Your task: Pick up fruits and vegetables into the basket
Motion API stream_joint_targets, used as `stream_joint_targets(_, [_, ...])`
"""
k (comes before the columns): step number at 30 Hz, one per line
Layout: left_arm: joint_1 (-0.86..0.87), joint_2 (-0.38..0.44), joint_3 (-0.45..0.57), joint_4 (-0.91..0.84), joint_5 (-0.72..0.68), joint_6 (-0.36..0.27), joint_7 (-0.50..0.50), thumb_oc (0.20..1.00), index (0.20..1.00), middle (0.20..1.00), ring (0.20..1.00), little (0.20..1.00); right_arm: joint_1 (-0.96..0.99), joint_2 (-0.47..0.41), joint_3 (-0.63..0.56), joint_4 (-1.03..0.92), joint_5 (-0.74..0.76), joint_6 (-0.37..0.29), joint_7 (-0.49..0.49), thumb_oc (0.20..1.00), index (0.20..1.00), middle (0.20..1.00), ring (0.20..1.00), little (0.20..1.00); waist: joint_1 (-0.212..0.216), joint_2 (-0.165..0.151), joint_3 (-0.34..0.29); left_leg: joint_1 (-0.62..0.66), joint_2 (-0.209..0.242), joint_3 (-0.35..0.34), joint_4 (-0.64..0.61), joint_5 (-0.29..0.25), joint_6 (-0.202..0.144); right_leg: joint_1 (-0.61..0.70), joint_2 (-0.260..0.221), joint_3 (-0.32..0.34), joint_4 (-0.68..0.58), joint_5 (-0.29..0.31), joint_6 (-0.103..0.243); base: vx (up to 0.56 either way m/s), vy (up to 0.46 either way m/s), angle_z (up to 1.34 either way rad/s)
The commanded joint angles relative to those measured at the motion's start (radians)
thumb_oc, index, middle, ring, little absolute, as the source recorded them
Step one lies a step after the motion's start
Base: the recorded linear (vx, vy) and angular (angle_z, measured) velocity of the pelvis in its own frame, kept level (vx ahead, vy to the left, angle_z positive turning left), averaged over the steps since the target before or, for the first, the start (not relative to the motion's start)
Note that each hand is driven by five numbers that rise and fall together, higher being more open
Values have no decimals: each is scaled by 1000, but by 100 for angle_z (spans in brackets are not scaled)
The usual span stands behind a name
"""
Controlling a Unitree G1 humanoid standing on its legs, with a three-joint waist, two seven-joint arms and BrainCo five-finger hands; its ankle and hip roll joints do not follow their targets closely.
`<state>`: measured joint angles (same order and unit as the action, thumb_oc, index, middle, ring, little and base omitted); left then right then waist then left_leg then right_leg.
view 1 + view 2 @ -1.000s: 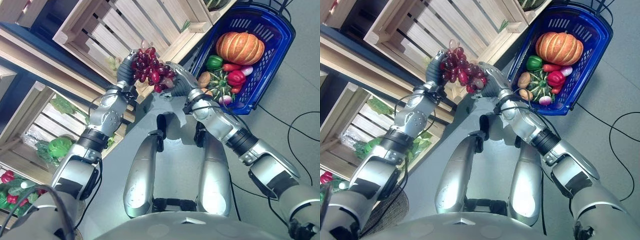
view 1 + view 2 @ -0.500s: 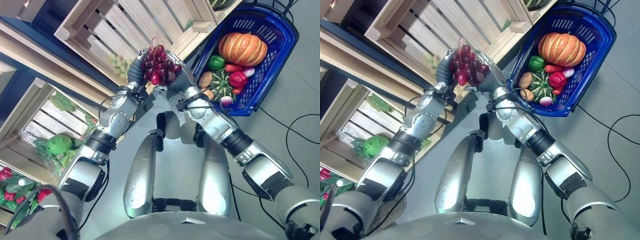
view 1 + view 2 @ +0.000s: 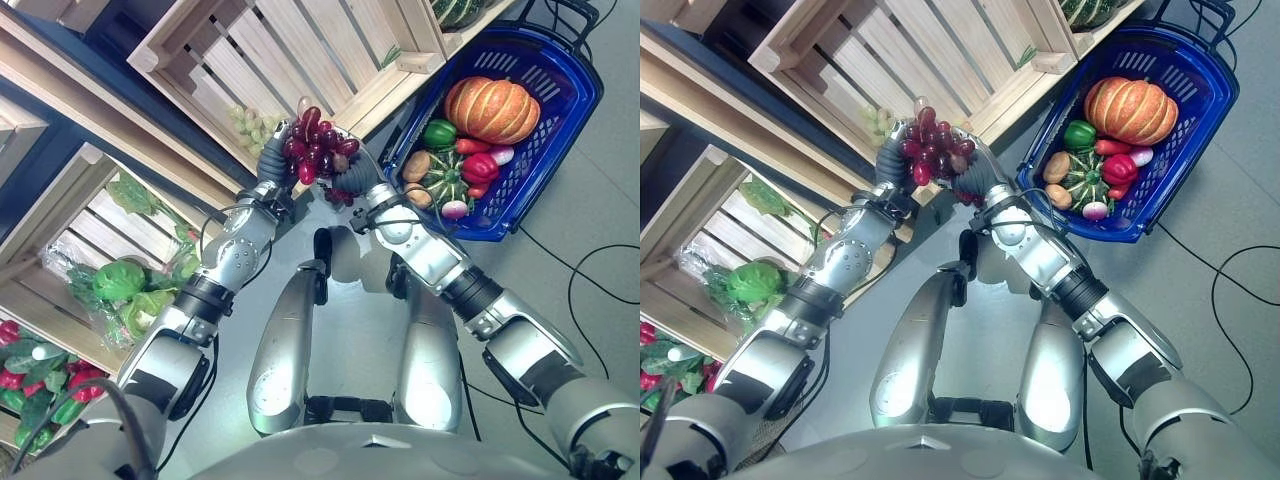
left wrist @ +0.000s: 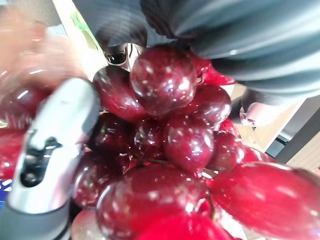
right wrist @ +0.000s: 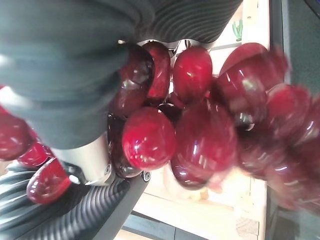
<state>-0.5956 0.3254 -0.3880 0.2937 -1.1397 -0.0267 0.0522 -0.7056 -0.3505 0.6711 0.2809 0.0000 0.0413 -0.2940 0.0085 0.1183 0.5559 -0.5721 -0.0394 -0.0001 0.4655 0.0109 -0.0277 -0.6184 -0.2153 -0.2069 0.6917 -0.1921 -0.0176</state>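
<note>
before two wooden crates (image 3: 300, 50), both hands' fingers seemingly clasp one red grape bunch (image 3: 318, 150).

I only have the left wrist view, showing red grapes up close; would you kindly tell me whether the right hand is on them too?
Observer: Yes, the right hand cups the red grapes opposite the left hand; the bunch sits between them.
Operator: Thank you. Where is the basket?
Observer: The blue basket stands on the floor to the robot's right, beyond the right hand.
Operator: What is in it?
Observer: A pumpkin, a green pepper and other small vegetables.
</note>
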Motion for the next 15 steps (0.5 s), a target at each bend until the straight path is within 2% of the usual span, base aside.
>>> stream_joint_targets(1, [-58,-69,-106,-239,27,-67,-114,200,200,200,200,200,-83,102,26,13,7,24,59,200,200,200,200,200,20,-2,-36,30,-89,88,70,-212,86,53,23,36,-87,15,76,-3,-35,4])
stream_joint_targets(8, [-79,-60,-105,-262,88,-111,-98,200,200,200,200,200,-80,95,3,45,60,48,57,200,200,200,200,200,20,-8,-36,27,-89,85,75,-218,88,47,25,34,-80,14,75,0,-27,3])
stream_joint_targets(12, [-88,-53,-107,-274,135,-110,-98,200,200,200,200,200,-74,98,-9,50,117,36,77,200,200,200,200,200,20,-11,-36,24,-86,87,76,-220,88,44,24,31,-79,14,76,-4,-39,4])
stream_joint_targets(13, [-94,-50,-109,-282,179,-115,-79,718,718,718,718,718,-72,99,-15,48,151,32,85,200,200,200,200,200,19,-12,-36,23,-85,88,77,-221,88,44,24,30,-80,15,76,-5,-45,2])
stream_joint_targets(14, [-98,-46,-109,-285,232,-133,-66,1000,1000,1000,1000,1000,-69,98,-22,46,185,26,98,200,200,200,200,200,19,-13,-36,24,-83,88,76,-221,89,44,24,29,-79,14,76,-2,-44,1])
stream_joint_targets(15, [-105,-38,-111,-290,269,-153,-53,1000,1000,1000,1000,1000,-65,98,-28,39,216,22,105,200,200,200,200,200,18,-14,-36,25,-83,88,75,-221,90,43,24,29,-78,14,77,0,-34,1])
